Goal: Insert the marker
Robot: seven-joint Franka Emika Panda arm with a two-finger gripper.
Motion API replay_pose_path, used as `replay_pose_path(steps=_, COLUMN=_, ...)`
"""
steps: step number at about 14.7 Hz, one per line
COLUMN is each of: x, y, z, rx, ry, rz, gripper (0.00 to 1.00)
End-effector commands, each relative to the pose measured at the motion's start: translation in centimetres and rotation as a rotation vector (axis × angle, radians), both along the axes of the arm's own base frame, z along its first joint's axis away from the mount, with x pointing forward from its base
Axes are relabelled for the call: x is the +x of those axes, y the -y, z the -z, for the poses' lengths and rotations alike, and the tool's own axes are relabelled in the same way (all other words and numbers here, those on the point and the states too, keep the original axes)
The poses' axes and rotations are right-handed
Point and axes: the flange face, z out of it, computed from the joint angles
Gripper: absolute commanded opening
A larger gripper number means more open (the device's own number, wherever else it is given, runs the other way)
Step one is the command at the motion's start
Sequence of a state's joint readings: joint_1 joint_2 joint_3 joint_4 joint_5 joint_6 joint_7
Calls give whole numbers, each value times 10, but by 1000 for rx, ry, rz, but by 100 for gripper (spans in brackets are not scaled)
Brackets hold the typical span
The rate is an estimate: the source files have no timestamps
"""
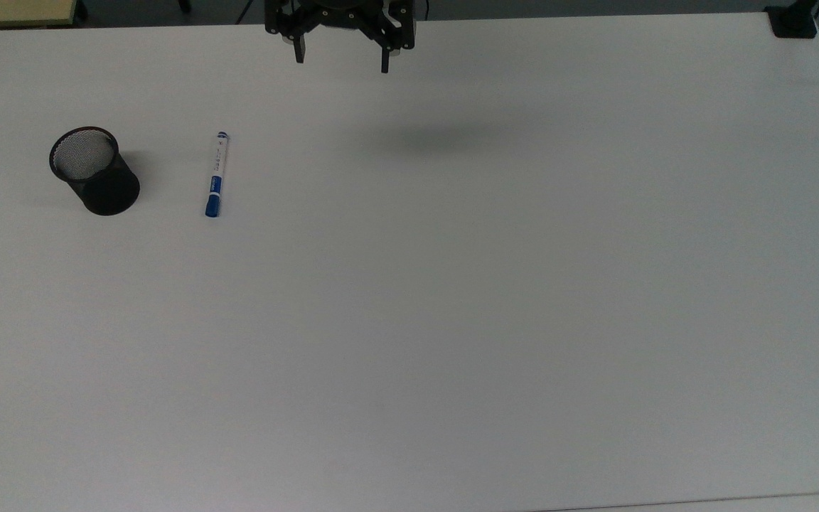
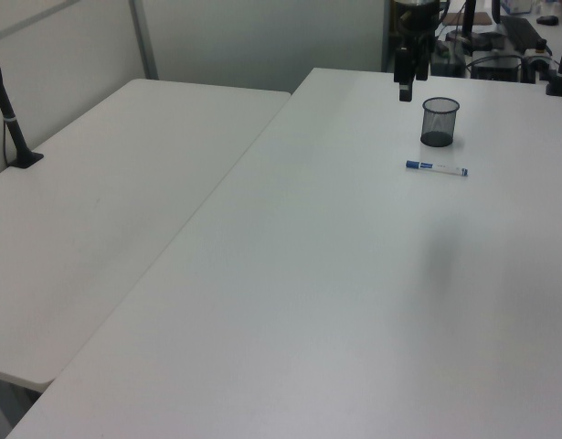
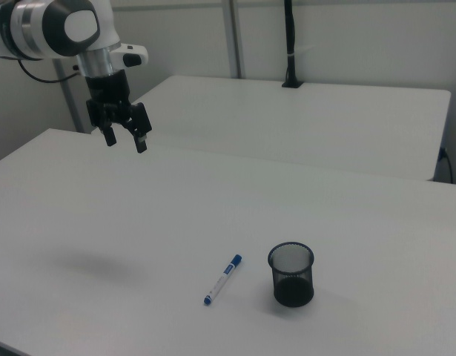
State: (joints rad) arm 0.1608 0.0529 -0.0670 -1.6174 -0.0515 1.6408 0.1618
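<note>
Small print runs along the marker (image 1: 216, 174), too small to read.

Cup (image 1: 94, 171) upright on the desk (image 1: 452, 320), upper left of the top view. Pen (image 1: 216, 174) flat on the desk just right of it, apart, running top to bottom. Hand (image 1: 342, 55) at upper centre, above the desk, fingers spread, well apart from both. In the right view: pen (image 3: 223, 279) lower centre, cup (image 3: 291, 274) just to its right, hand (image 3: 124, 141) upper left.

Marker (image 1: 216, 175) white, blue cap; mesh cup (image 1: 94, 171) black; table (image 1: 452, 320) white.
</note>
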Motion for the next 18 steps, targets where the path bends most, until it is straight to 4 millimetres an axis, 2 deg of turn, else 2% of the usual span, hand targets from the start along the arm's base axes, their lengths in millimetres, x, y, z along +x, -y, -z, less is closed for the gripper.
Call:
replay_pose_path(steps=1, x=0, y=1, z=1, rx=6, ry=3, rz=-17, gripper=100)
replay_pose_path(steps=11, x=1, y=3, z=0, rx=6, ry=6, rz=-16, gripper=100)
replay_pose_path(steps=17, x=8, y=22, z=3, rx=9, ry=44, rz=-66, gripper=100)
replay_pose_path(steps=18, x=12, y=35, z=11, rx=5, ry=29, rz=-60, gripper=100)
